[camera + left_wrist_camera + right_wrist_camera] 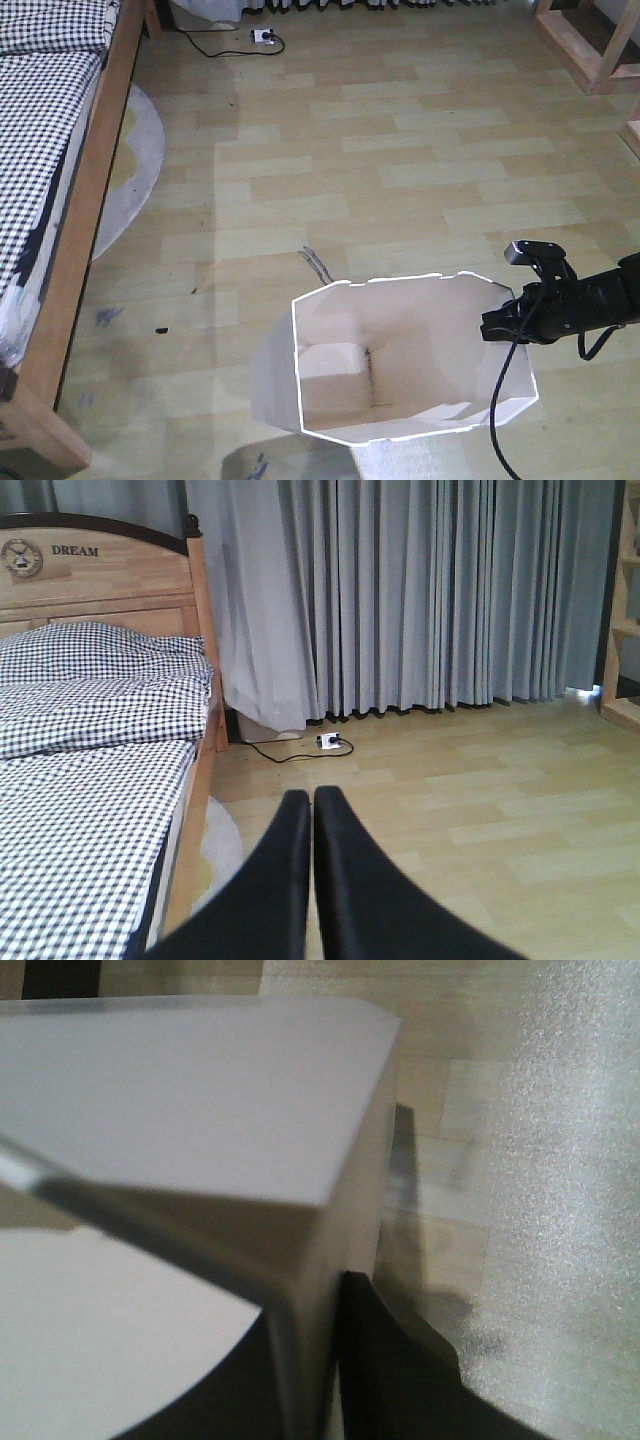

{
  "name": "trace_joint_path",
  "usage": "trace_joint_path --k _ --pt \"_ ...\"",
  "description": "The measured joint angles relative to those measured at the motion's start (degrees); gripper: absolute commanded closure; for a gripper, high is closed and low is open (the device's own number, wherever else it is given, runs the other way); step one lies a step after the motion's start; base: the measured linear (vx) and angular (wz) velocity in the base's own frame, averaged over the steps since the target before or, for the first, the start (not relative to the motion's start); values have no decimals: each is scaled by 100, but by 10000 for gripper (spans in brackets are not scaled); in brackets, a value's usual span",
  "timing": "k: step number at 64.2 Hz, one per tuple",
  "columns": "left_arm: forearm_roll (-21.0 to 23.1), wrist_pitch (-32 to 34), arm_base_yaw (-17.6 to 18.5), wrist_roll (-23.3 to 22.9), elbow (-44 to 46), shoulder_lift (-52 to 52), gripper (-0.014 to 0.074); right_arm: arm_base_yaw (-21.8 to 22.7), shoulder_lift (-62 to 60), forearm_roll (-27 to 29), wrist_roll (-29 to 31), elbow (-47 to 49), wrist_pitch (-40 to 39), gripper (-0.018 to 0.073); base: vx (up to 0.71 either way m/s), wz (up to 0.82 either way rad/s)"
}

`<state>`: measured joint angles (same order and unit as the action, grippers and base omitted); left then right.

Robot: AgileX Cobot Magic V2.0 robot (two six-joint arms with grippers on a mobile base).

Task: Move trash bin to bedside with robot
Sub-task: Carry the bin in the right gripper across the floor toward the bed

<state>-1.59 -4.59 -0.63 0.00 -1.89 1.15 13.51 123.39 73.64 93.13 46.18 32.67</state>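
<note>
The white trash bin (pixel 400 350) is being pinched at its rim by the right claw (pixel 497 325), out on the plank floor (pixel 400 150), well apart from the bed (pixel 50 130); the left claw (pixel 312 798) is hanging empty, fingers pressed together.

Cam layout: one high overview, two wrist cams.
Front cam sits high and is pitched down at the floor (pixel 400 150), with the bed (pixel 60 150) on its left edge and the trash bin (pixel 430 340) close at the bottom. Left wrist cam is low, looking level past the left gripper (pixel 311 798) to the curtain (pixel 420 590). Right wrist cam is pressed close to the trash bin wall, blurred, looking down along it. Front and left wrist share the bed and power strip (pixel 263 37); front and right wrist share the trash bin.
</note>
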Motion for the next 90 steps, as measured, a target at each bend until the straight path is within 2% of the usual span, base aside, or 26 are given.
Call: trace_joint_path --k 90 --pt "0 0 0 0 0 0 603 0 0 0 0 0 0 563 25 -1"
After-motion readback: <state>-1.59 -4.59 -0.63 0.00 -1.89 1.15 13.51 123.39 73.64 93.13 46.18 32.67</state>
